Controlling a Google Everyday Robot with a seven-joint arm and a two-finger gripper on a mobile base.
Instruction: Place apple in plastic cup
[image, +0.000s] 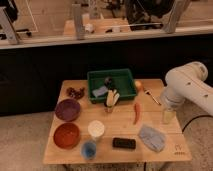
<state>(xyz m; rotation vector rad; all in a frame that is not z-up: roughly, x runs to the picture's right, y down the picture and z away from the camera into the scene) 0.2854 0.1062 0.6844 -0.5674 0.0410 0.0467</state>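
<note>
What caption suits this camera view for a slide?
Robot's open gripper hangs over right side of wooden table; small round orange-yellow apple beside green tray, short blue translucent plastic cup at front.

The apple (138, 85), small, round and orange-yellow, lies near the tool (167, 116), left and behind it. The cup (89, 149), short, blue and translucent, stands upright, well apart, front-left of the tool at the counter's (120, 124) right edge.

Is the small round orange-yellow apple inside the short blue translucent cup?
No, the apple lies by the green tray; the gripper hangs over the table, far right.
</note>
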